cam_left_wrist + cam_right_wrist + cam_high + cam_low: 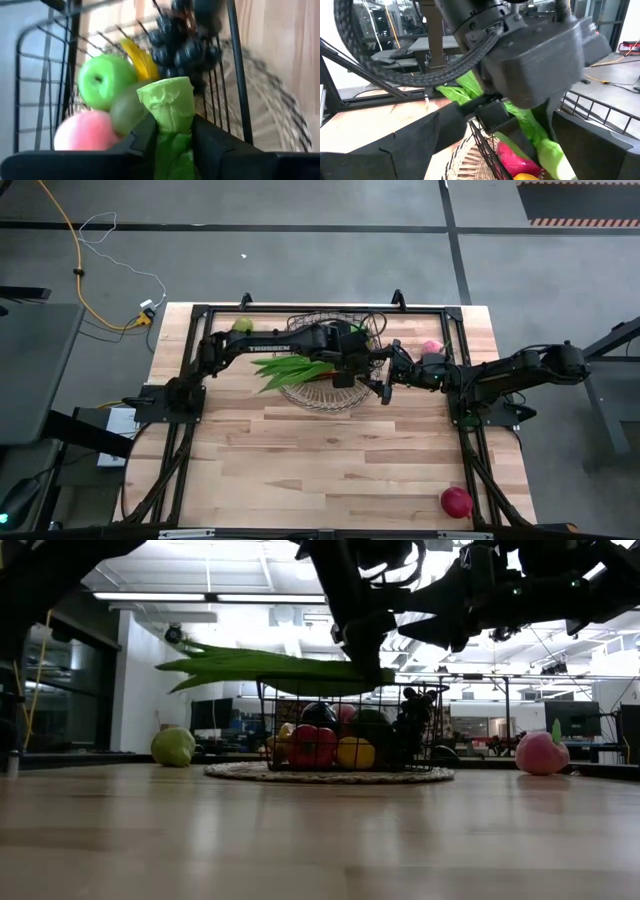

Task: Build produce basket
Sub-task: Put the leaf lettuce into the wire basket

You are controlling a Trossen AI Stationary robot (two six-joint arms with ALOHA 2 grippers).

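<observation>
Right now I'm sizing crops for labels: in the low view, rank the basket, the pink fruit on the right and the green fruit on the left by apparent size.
1. basket, by far
2-3. green fruit and pink fruit: look alike, so unranked.

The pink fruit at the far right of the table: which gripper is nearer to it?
Right. The right gripper hangs by the basket, near the pink fruit. The left gripper holds green pods over the basket, farther away.

floor: grey concrete, yellow cable upper left
ceiling: strip lights, white
tabletop: pale wood planks
</observation>
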